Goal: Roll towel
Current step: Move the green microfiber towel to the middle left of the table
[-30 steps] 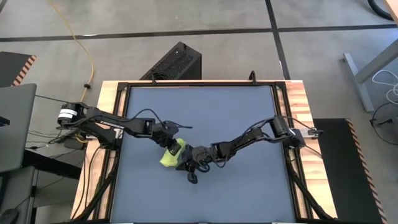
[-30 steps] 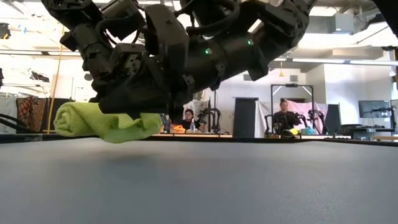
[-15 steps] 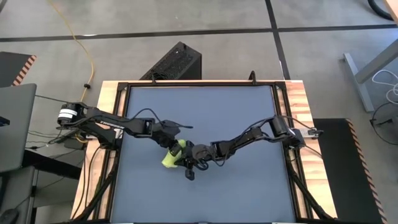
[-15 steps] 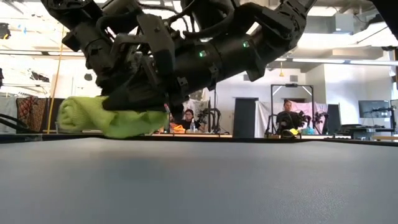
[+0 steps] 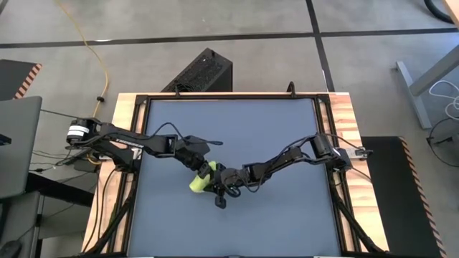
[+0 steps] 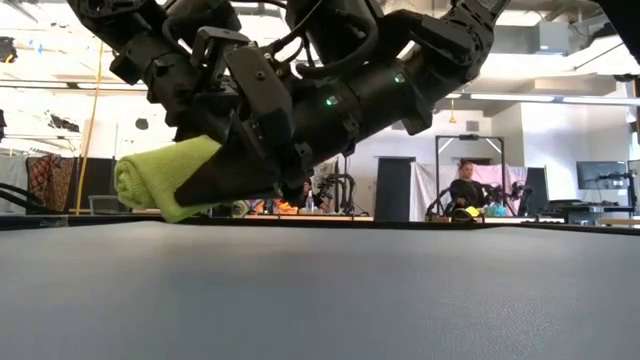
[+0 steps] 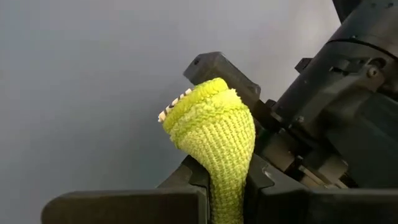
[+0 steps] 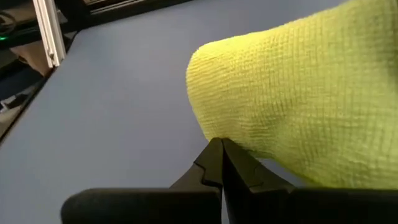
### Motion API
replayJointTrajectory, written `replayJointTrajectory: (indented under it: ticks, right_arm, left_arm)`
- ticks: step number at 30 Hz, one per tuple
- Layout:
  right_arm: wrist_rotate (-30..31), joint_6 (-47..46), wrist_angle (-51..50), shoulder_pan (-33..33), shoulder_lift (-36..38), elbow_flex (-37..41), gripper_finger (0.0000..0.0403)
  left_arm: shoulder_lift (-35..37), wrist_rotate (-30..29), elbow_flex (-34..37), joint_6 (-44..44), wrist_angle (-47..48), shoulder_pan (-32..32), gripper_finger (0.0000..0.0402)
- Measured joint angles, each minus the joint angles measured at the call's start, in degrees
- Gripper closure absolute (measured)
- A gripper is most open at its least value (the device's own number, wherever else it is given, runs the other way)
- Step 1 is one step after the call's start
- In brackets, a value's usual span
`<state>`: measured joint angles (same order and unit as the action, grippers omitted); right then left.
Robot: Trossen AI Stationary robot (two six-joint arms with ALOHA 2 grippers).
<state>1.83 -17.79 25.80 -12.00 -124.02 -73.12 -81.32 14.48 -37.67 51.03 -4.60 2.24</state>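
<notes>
The small lime-green towel (image 7: 214,134) pinched between my left fingers (image 7: 186,186) is soft terry cloth with a nubbly, looped weave and a matt, fuzzy face, with a strip of paler stitching along one edge; against my right fingers (image 8: 217,165) the same cloth shows a fine waffle-like grid of threads. My fingers themselves look like smooth matt black plastic with a faint sheen on their edges. The dark blue-grey desk (image 5: 272,129) has a smooth, even, matt top, framed by black metal rails and pale bare wood (image 5: 122,107) at its borders.
</notes>
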Motion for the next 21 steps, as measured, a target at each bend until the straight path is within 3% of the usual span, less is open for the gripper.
replayJointTrajectory:
  ticks: [4,11,17,21]
  right_arm:
    - [0.41,0.14,-0.04,0.02,0.02,0.0,0.0382]
    - [6.29,0.29,-0.09,0.45,0.02,0.0,0.0382]
    - [2.64,0.27,-2.5,0.41,1.03,0.01,0.038]
    - [1.06,0.06,-9.68,0.41,5.06,0.0,0.0381]
  left_arm:
    - [0.0,-0.14,0.0,0.88,-0.47,0.0,0.0386]
    - [0.0,-1.04,0.0,4.47,-3.56,-0.52,0.0386]
    - [0.0,-1.82,0.0,4.9,-1.21,-0.43,0.0386]
    - [0.0,-1.83,0.0,2.44,2.38,0.57,0.0386]
